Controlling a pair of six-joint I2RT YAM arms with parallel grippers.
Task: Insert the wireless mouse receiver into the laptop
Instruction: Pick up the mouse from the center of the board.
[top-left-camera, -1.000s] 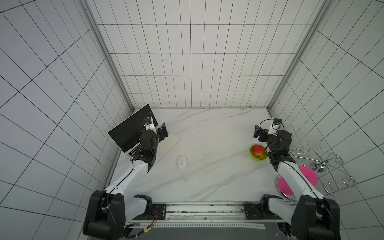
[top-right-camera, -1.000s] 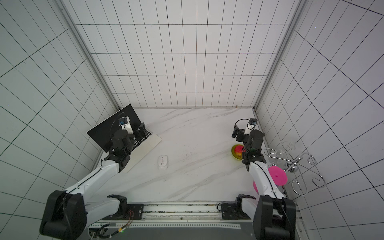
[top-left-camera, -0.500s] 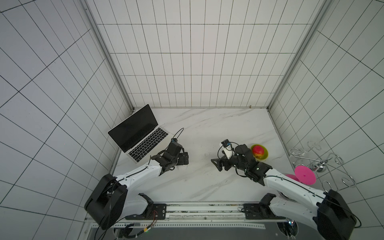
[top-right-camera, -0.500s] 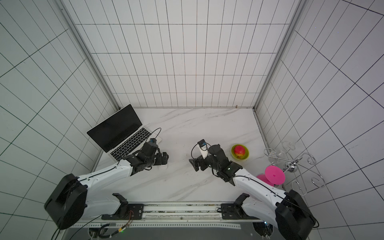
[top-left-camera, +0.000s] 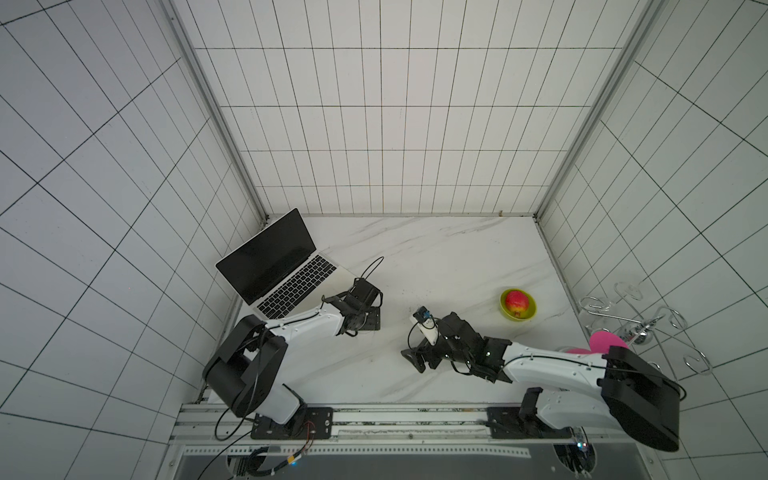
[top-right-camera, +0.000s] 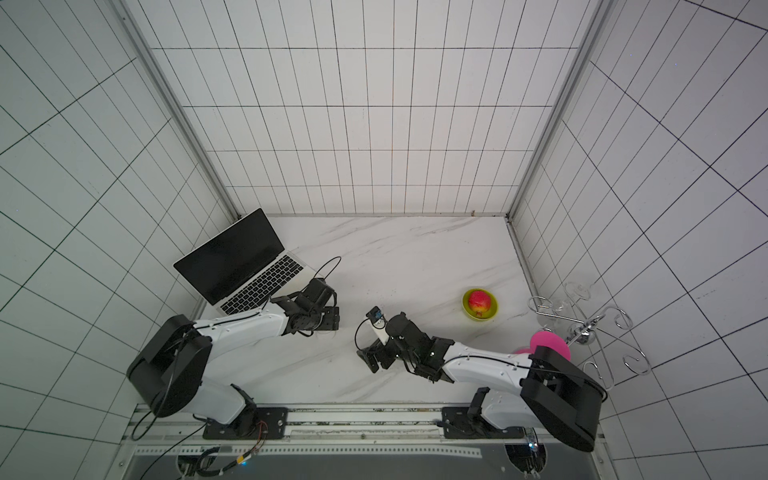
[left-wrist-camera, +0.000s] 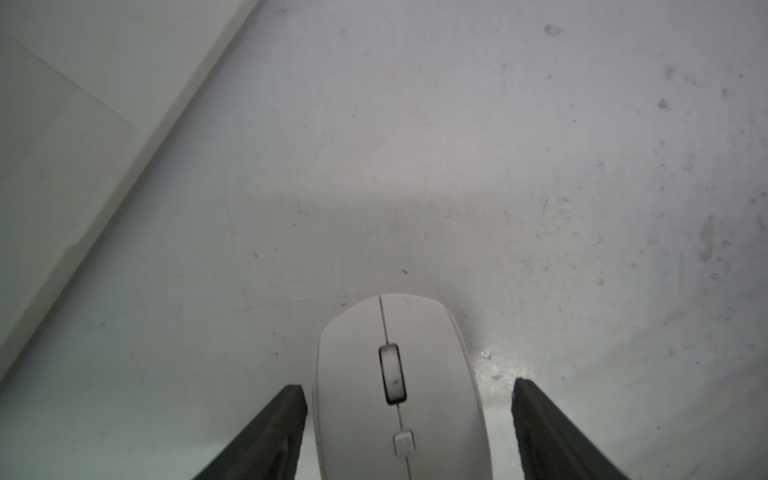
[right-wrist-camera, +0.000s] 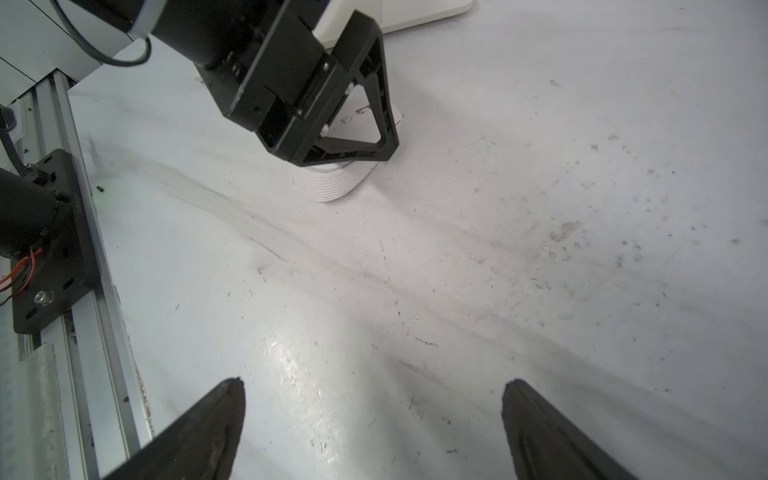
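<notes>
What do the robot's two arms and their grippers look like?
The left arm and right arm have white shells with black joints, and thin black cables loop at the wrists. The left gripper and right gripper are black, with fingers tapering to points.

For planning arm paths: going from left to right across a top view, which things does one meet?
laptop → left gripper → right gripper → bowl → wire rack
</notes>
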